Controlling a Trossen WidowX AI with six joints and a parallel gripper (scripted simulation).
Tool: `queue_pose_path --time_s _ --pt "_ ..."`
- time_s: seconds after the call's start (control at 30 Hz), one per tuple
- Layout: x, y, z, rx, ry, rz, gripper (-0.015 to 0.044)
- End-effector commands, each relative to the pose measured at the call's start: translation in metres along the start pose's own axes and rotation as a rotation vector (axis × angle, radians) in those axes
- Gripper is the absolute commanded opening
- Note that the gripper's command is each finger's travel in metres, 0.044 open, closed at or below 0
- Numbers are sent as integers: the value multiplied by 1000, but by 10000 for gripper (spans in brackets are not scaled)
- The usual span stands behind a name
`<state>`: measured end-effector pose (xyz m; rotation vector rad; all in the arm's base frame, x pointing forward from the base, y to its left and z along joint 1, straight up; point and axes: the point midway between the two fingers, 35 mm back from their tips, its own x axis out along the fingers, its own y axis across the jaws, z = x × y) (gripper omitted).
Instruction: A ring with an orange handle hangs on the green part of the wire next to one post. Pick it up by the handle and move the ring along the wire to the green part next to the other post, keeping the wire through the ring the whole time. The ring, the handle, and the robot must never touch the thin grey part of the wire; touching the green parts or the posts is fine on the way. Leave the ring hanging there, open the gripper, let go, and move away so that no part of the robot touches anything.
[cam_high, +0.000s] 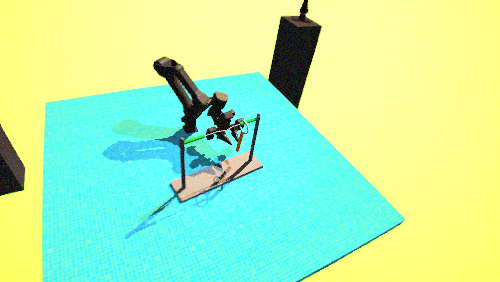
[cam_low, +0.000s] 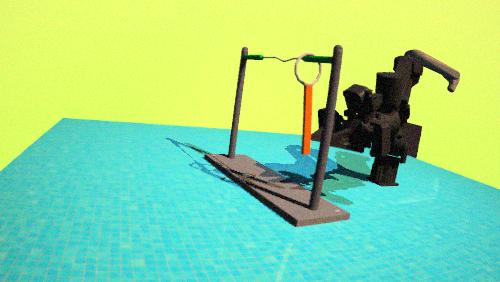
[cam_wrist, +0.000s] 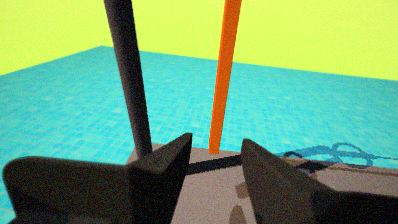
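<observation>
The white ring hangs on the green wire part next to the post nearest the arm. Its orange handle hangs straight down. My gripper is open and empty. It sits just behind the lower end of the handle, which hangs free beyond the fingertips. The thin grey wire runs to the other green part at the far post.
Both posts stand on a grey base board on the turquoise mat. A tall black block stands behind the mat, and another black block stands at the left edge.
</observation>
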<state>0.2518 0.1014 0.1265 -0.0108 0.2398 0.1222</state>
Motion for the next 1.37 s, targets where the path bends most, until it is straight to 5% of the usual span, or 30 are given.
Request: queue_pose_path --time_s 0.0,0.2,0.57,1.33 --pt "0 -1 -2 2 4 -6 160" --pt "0 -1 -2 2 4 -6 160" --pt "-48 0 0 0 3 0 440" --pt "-51 -1 0 0 2 0 440"
